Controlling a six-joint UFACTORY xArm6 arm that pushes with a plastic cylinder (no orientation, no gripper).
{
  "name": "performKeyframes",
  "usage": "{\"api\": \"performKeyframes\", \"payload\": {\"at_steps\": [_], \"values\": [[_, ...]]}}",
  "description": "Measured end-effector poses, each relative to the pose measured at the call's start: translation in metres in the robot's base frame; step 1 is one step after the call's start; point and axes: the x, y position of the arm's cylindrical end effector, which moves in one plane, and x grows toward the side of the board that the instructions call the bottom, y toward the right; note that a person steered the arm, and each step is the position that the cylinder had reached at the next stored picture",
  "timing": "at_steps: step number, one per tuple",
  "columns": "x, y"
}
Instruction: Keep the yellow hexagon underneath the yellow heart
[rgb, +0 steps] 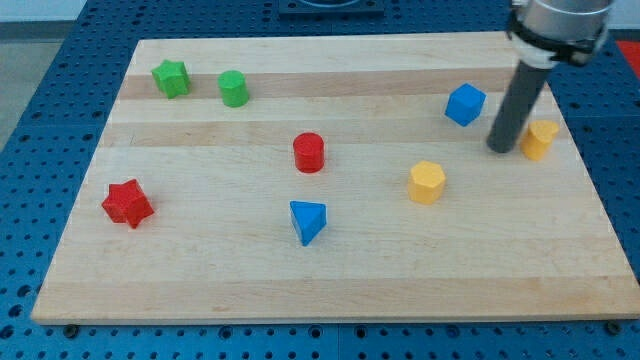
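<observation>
The yellow hexagon (427, 182) lies right of the board's middle. The yellow heart (540, 139) lies near the right edge, up and to the right of the hexagon. My tip (501, 150) stands just left of the heart, close to it or touching, and up-right of the hexagon. The rod leaves the heart in full view.
A blue cube (465, 104) lies up-left of my tip. A red cylinder (309, 152) and a blue triangle (307, 221) lie mid-board. A green star (171, 77) and a green block (234, 88) lie top left; a red star (127, 203) lies at the left. The wooden board (330, 290) carries them all.
</observation>
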Motion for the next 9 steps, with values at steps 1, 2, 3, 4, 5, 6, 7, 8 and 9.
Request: {"api": "performKeyframes", "payload": {"at_steps": [1,2,3,4,5,6,7,8,9], "values": [[-0.002,-0.072],[0.016,-0.131],[0.049,-0.146],[0.039,-0.099],[0.014,-0.033],[0.017,-0.044],[0.026,-0.115],[0.04,-0.17],[0.058,-0.163]]}}
